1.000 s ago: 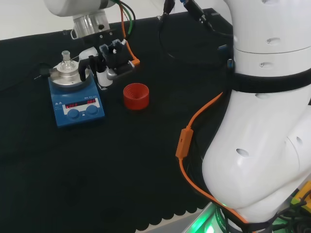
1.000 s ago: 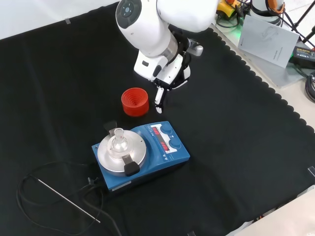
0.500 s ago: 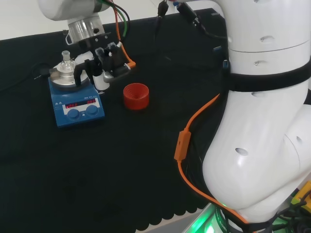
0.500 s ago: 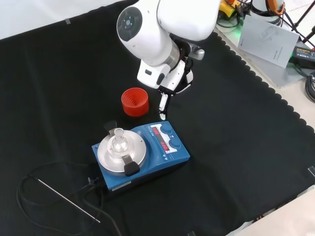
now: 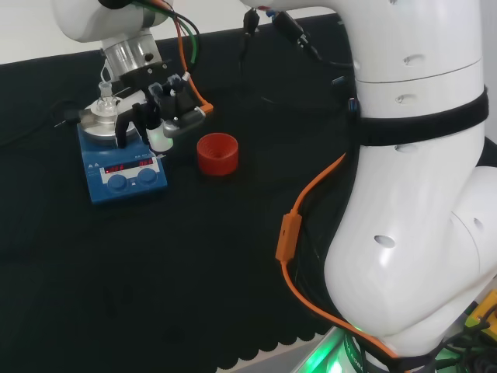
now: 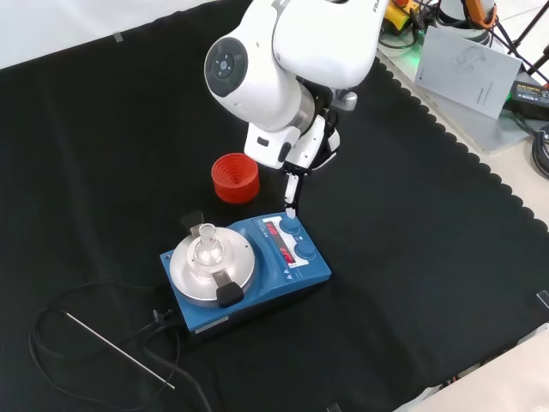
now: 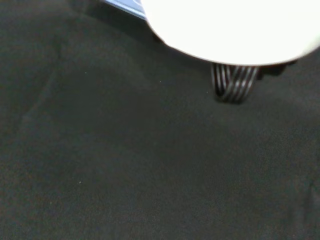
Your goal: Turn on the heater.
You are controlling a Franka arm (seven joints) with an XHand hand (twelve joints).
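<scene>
The heater [image 5: 124,166] is a blue hotplate with a round silver top, red lit displays and two blue knobs on its front panel. A small clear glass flask [image 5: 103,96] stands on the plate. In the front view the hand [image 6: 316,144] hangs above the heater [image 6: 257,268], with one straight finger [image 6: 292,190] pointing down. Its tip is at or just over the farther knob [image 6: 291,226]; contact cannot be told. In the head view the hand [image 5: 165,106] sits at the heater's right edge, fingers hanging down, holding nothing. A blurred white part of the hand [image 7: 230,25] shows in the wrist view.
A red ribbed ring [image 6: 235,177] stands on the black cloth just beyond the heater. A black cable and a thin metal rod [image 6: 120,352] lie near the heater's other end. The bench's scalloped edge [image 6: 480,172] runs along the right of the front view.
The hand has moved from beside the red ring toward the heater, leftward in the head view. Its straight finger has come down to the heater's farther knob.
</scene>
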